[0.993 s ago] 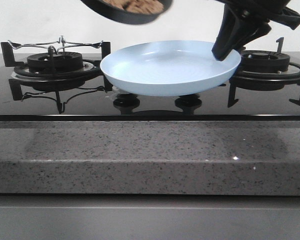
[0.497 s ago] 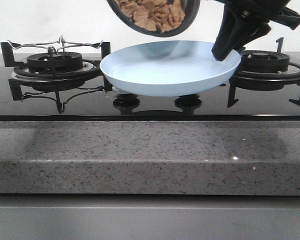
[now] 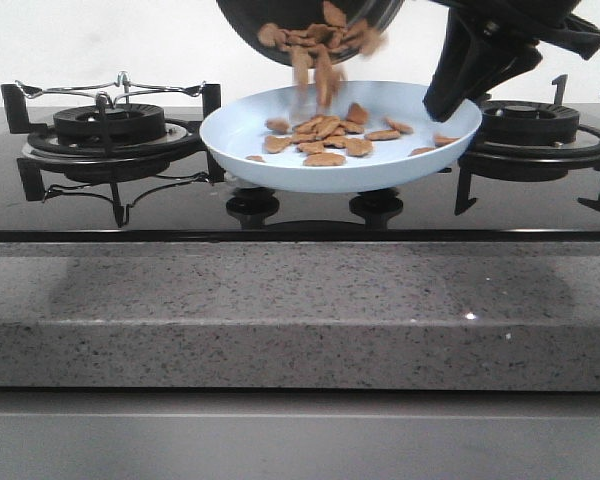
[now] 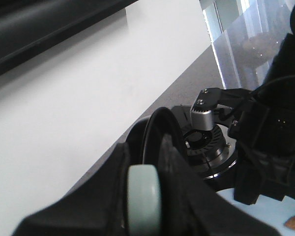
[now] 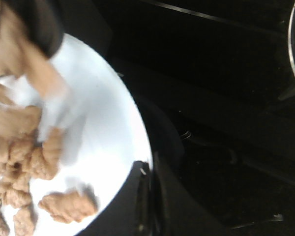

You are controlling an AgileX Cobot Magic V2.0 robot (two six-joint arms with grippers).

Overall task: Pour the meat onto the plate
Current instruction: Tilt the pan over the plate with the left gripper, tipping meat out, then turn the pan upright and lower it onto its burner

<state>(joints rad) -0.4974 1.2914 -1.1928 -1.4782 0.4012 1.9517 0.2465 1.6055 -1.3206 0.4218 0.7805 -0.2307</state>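
Observation:
The black frying pan (image 3: 310,15) is tilted steeply at the top of the front view. Orange-brown meat (image 3: 325,135) falls from it and lies scattered in the pale-blue plate (image 3: 235,130). My right gripper (image 3: 448,100) is shut on the plate's right rim and holds it above the hob. In the right wrist view its fingers (image 5: 147,177) clamp the rim of the plate (image 5: 108,137), with meat (image 5: 19,152) on it. My left gripper (image 4: 145,162) is shut on the pan's pale-green handle (image 4: 143,196); it is out of the front view.
A left burner with a wire stand (image 3: 110,120) and a right burner (image 3: 535,125) flank the plate. Two black knobs (image 3: 252,205) (image 3: 378,205) sit under it. The granite counter edge (image 3: 300,300) runs along the front. My right arm (image 4: 270,147) fills one side of the left wrist view.
The pan has tipped further over the plate. The meat, earlier inside the pan, now spills out and several pieces lie in the plate. The right gripper and plate have not moved.

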